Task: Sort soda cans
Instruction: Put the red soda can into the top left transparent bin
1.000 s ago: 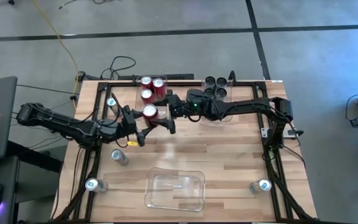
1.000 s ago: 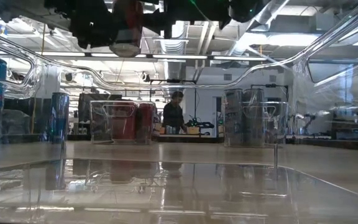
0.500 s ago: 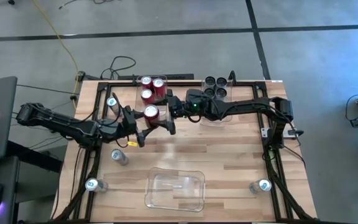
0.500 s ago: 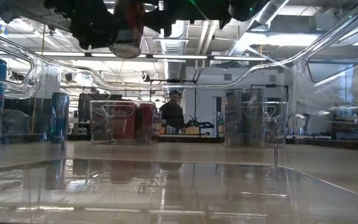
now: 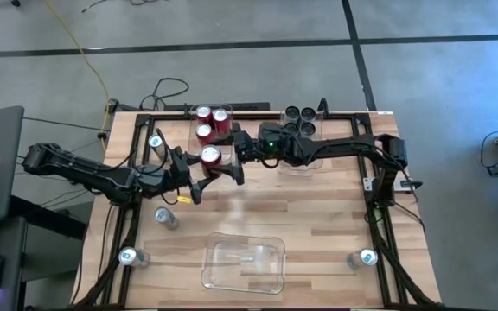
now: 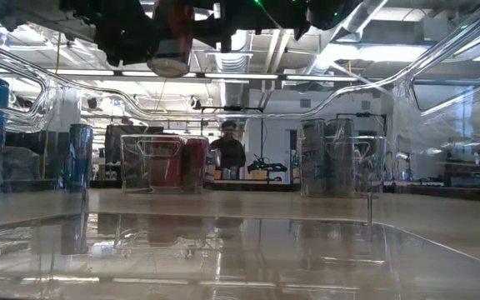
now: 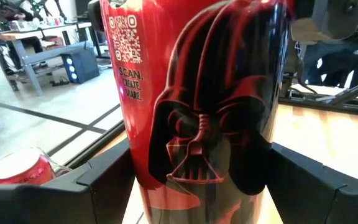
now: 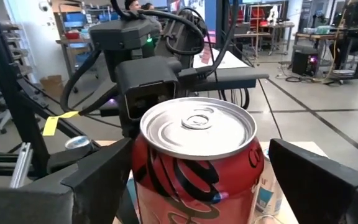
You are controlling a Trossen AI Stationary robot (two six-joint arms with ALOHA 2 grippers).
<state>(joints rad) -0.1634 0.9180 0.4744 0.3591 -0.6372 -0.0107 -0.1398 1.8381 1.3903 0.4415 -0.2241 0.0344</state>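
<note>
Red can (image 5: 209, 156) between two pincers

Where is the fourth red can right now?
In the high view the red can is held off the table by the left gripper, just in front of the bin with three red cans, with the open right gripper around it.

The held red can (image 7: 197, 106) bears a black helmeted mask print, white code and lettering; its top (image 8: 197, 126) is silver; the table (image 5: 318, 216) is pale wood
</note>
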